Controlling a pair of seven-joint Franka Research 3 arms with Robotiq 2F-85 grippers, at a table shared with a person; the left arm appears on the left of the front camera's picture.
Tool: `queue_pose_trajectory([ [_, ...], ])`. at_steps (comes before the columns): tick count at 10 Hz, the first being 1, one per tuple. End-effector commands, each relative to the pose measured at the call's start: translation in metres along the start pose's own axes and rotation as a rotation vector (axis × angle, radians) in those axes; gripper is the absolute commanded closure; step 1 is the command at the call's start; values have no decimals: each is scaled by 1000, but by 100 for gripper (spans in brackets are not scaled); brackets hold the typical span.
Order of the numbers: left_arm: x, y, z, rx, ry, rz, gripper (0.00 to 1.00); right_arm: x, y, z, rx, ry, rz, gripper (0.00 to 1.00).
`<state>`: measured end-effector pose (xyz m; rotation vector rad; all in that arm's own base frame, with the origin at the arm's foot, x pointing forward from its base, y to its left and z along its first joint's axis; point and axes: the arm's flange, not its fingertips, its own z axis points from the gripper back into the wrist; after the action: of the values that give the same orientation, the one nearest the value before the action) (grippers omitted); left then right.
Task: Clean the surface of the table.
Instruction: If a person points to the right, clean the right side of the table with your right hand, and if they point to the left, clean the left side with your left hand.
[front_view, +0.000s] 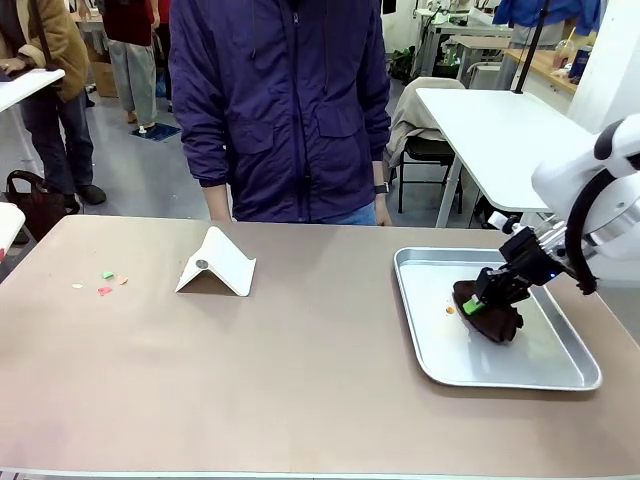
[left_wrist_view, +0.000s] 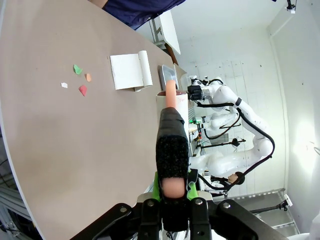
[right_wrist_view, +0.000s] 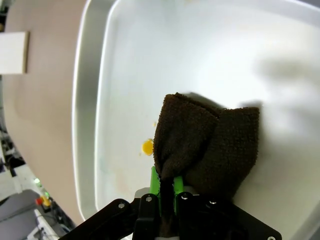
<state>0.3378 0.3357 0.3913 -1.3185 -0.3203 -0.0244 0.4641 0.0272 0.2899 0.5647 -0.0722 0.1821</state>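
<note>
The right gripper (front_view: 472, 305) is pinched tight on a dark brown terry cloth (front_view: 500, 322) in the silver metal tray (front_view: 540, 352), which sits on the right of the wide tan-brown table (front_view: 300, 380). The right wrist view adds a yellow-orange crumb (right_wrist_view: 147, 146) beside the cloth. The left gripper (left_wrist_view: 174, 186) clamps a peach stick with a black textured sleeve (left_wrist_view: 172, 150), perhaps a brush.

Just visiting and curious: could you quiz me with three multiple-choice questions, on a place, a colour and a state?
1. Where is the brown cloth? A in the metal tray; B on the floor; C on a chair.
2. The table under the tray is: A blue; B tan-brown; C black.
3. The right jaws are: A wide open; B shut on the cloth; C empty.
Answers: 1 A, it lies inside the rim; 2 B, its matte top; 3 B, green pads pinch the cloth's edge.
</note>
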Motion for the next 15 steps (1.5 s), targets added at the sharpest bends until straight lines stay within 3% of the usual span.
queue_pose_trajectory([
  [1, -4, -4, 1, -3, 14, -19, 87, 2, 18, -19, -25, 94, 44, 89],
  [6, -4, -4, 1, -3, 14, -19, 87, -9, 42, -36, 69, 194, 224, 89],
  [11, -4, -4, 1, -3, 14, -19, 87, -6, 13, -16, -63, 60, 84, 89],
  [15, -4, -4, 1, -3, 14, -19, 87, -7, -19, 18, -33, -47, -47, 89],
])
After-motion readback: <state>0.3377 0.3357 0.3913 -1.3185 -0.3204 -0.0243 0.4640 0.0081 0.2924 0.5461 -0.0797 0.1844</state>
